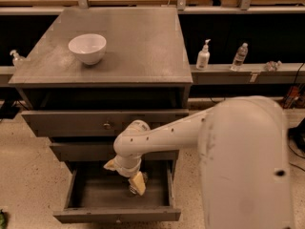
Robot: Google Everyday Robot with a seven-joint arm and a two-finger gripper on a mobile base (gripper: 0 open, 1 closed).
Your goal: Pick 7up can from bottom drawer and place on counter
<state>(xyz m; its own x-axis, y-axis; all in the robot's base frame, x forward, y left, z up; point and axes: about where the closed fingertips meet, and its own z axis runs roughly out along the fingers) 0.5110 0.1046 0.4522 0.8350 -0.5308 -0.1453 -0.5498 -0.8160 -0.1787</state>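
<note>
Camera view: the only feed I have, looking down on the cabinet from the front.
Bottom drawer (95,197): pulled out, and I can see its dark floor.
Gripper (127,176): coming down above the bottom drawer, right of its middle.
Grip: open, not closed on anything.
7up can (133,190): I see only a small silvery bit, inside the bottom drawer and right under the gripper.
Arm (190,128): reaches in from the right of the bottom drawer and passes above its upper right corner.
Counter (138,46): the cabinet top, straight above the bottom drawer.
White bowl (87,47): upright on the counter, above the bottom drawer's left half.
Pump bottle (203,56), water bottle (239,56): standing on a ledge up and right of the bottom drawer.
</note>
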